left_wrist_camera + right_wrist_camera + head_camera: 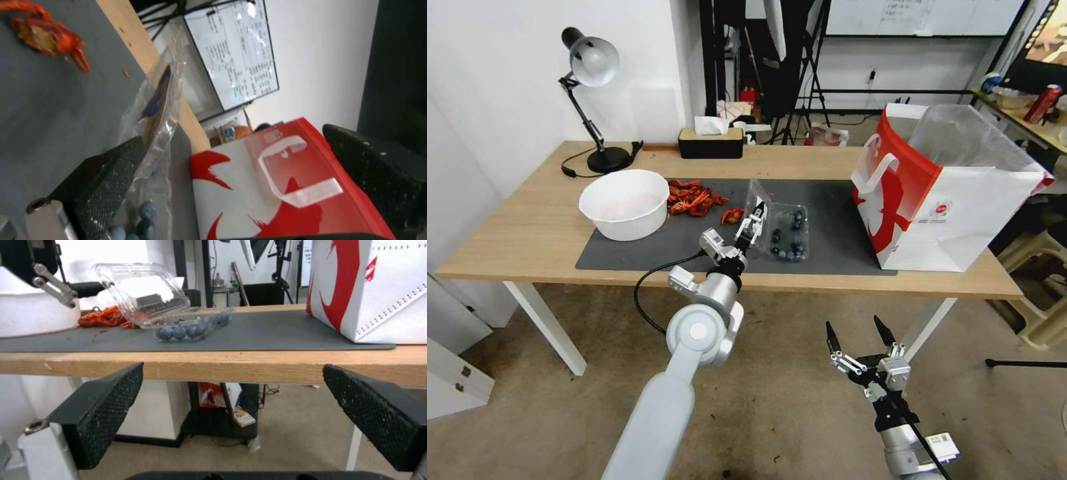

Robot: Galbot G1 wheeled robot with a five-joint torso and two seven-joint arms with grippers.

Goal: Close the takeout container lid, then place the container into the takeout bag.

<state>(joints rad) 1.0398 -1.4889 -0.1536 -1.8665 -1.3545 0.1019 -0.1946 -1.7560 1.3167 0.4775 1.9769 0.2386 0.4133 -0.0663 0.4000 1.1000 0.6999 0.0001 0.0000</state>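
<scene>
The takeout container (788,235) lies open on the grey mat (627,257), blueberries (182,331) in its lower half. Its clear lid (756,198) stands tilted up on the hinge, its white label (148,289) facing sideways. My left gripper (754,223) is open beside the lid, and one finger (106,180) touches the lid's outer edge (161,100). The red and white takeout bag (940,193) stands open at the right end of the table, apart from the container. My right gripper (854,325) hangs open below the table's front edge.
A white bowl (625,203) sits left of the container, with red crayfish (692,198) between them. A desk lamp (590,73) and a black tissue box (710,141) stand at the back. The mat between container and bag lies bare. A white table leg (547,327) stands front left.
</scene>
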